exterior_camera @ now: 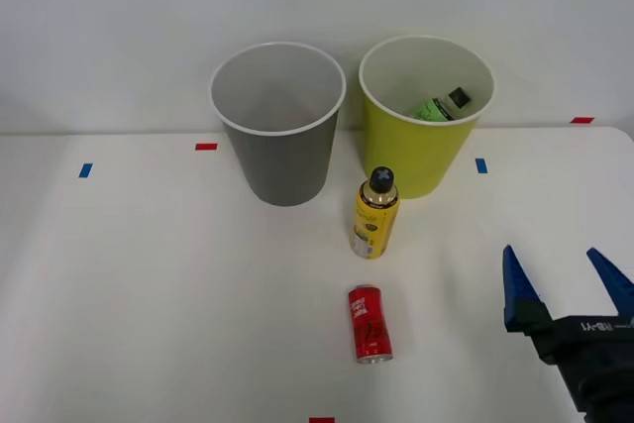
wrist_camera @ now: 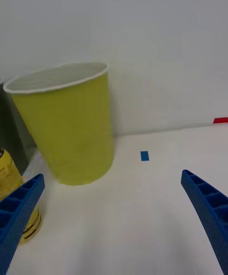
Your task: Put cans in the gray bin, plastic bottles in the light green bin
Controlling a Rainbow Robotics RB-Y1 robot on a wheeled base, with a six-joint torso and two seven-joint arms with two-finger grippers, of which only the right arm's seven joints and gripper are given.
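A red can (exterior_camera: 369,323) with lettering lies on its side on the white table, near the front centre. Behind it a yellow-labelled plastic bottle (exterior_camera: 375,214) (wrist_camera: 14,194) with a black cap stands upright, just in front of the two bins. The gray bin (exterior_camera: 278,124) stands at the back left with nothing visible inside. Beside it the light green bin (exterior_camera: 423,121) (wrist_camera: 71,122) holds a green plastic bottle (exterior_camera: 442,105). My right gripper (exterior_camera: 563,274) (wrist_camera: 114,227) hovers open and holds nothing, to the right of the can and bottle.
Small tape marks dot the table: blue ones (exterior_camera: 85,170) (exterior_camera: 480,165) (wrist_camera: 145,156) and red ones (exterior_camera: 206,147) (exterior_camera: 581,120) (exterior_camera: 322,420). A pale wall runs right behind the bins. Open tabletop lies left of the can and around my gripper.
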